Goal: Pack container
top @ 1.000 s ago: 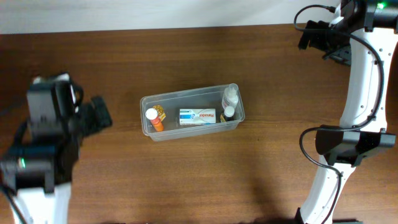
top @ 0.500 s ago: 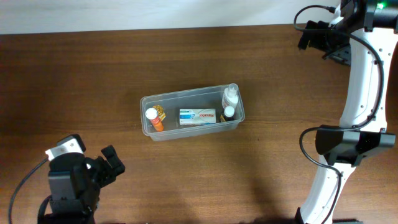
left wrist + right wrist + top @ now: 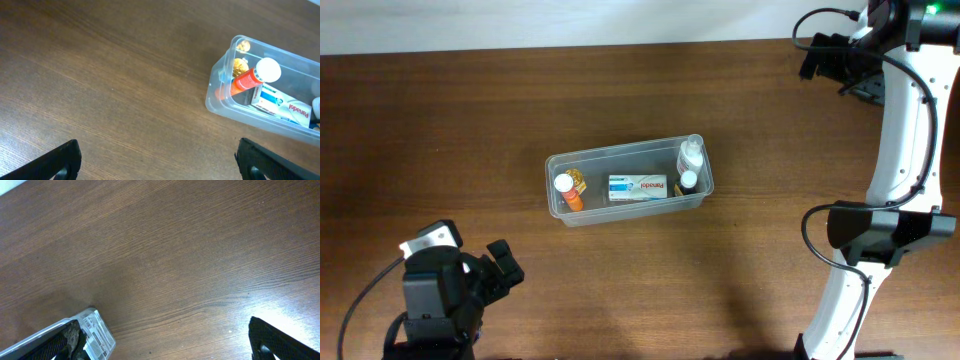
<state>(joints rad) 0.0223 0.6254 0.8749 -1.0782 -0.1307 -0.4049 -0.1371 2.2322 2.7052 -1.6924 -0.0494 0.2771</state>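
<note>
"Container [image 3: 620,149]: where is it, how full?"
"Ahead and right of the left claw [image 3: 160,167], well apart from the right claw [image 3: 825,60]; both claws spread, empty. Orange tube [image 3: 566,192], box [image 3: 638,187] and small bottles [image 3: 690,155] lie inside. Packing looks done."

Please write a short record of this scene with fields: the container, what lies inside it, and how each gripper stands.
container: clear tub, mid-table, upright, no lid
left end: orange tube with white cap
middle: white-and-blue box, lying flat
right end: clear bottle and small capped bottle
left gripper: jaws open, holding nothing, near the front edge, apart from the container
right gripper: jaws open, holding nothing, at the far right corner
table: dark brown wood
</note>
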